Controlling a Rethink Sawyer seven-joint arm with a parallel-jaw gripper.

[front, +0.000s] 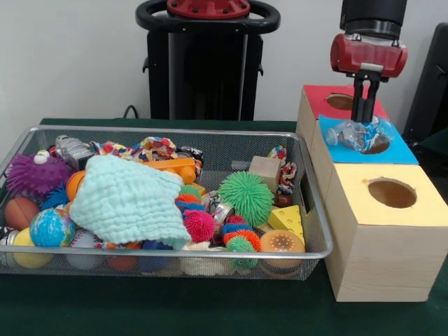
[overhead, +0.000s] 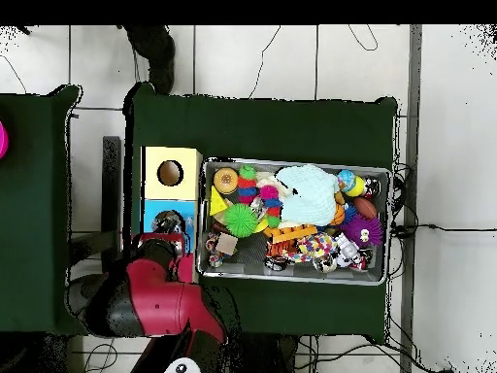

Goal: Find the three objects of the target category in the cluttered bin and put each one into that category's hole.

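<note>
The bin (front: 175,131) is a silver wire-mesh basket on the green table, full of toys; it also shows in the overhead view (overhead: 291,279). To its right stand three wooden boxes with holes, topped red (front: 318,94), blue (front: 402,150) and yellow (front: 360,203). My gripper (front: 363,119) hangs over the blue box, shut on a crumpled clear plastic bottle (front: 350,135) that rests at that box's hole. In the overhead view my red arm (overhead: 155,291) covers the gripper and the red box.
In the bin lie a pale green cloth (front: 126,199), a green spiky ball (front: 245,196), a purple spiky ball (front: 31,173), a globe ball (front: 50,227), a cheese wedge (front: 287,218) and a wooden block (front: 264,170). The yellow box's hole (front: 392,192) is open.
</note>
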